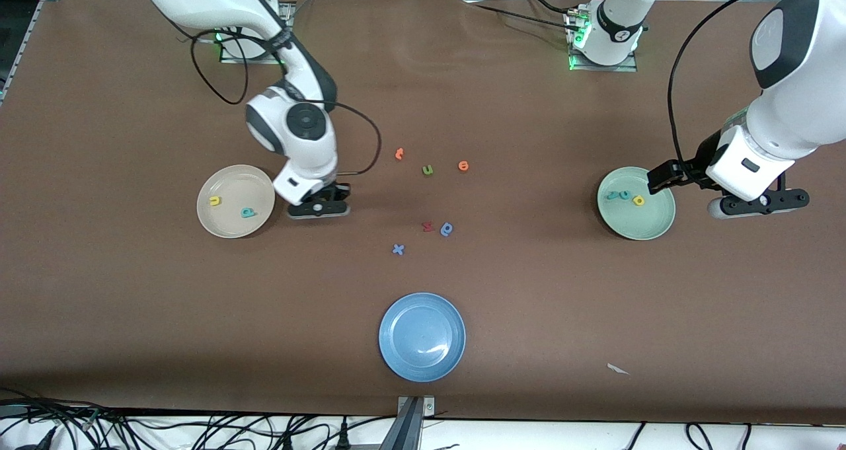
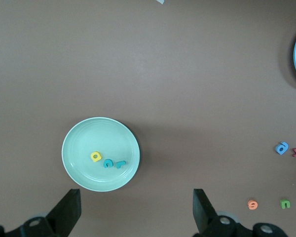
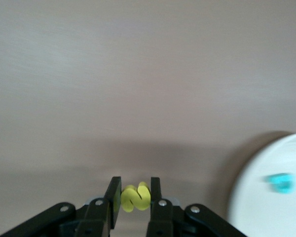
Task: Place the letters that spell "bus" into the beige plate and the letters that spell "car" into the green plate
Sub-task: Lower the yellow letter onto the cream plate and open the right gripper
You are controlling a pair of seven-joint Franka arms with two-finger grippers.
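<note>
The beige plate (image 1: 236, 222) lies toward the right arm's end of the table and holds a yellow "u" (image 1: 215, 201) and a teal "b" (image 1: 248, 212). My right gripper (image 1: 320, 207) is over the bare cloth beside that plate, shut on the yellow "s" (image 3: 136, 198). The plate's rim (image 3: 256, 187) and the teal "b" (image 3: 281, 182) show in the right wrist view. The green plate (image 1: 651, 222) holds a teal "c" (image 2: 108, 163), a teal "r" (image 2: 120, 164) and a yellow "a" (image 2: 95, 156). My left gripper (image 1: 760, 202) waits open over the cloth beside it, its fingers (image 2: 69, 210) wide apart.
Loose letters lie mid-table: two orange ones (image 1: 399, 153) (image 1: 463, 166), an olive "u" (image 1: 427, 170), a red one (image 1: 427, 226), a blue "q"-like one (image 1: 447, 228) and a blue "x" (image 1: 398, 249). A blue plate (image 1: 422, 361) sits nearest the front camera. A paper scrap (image 1: 618, 369) lies near the front edge.
</note>
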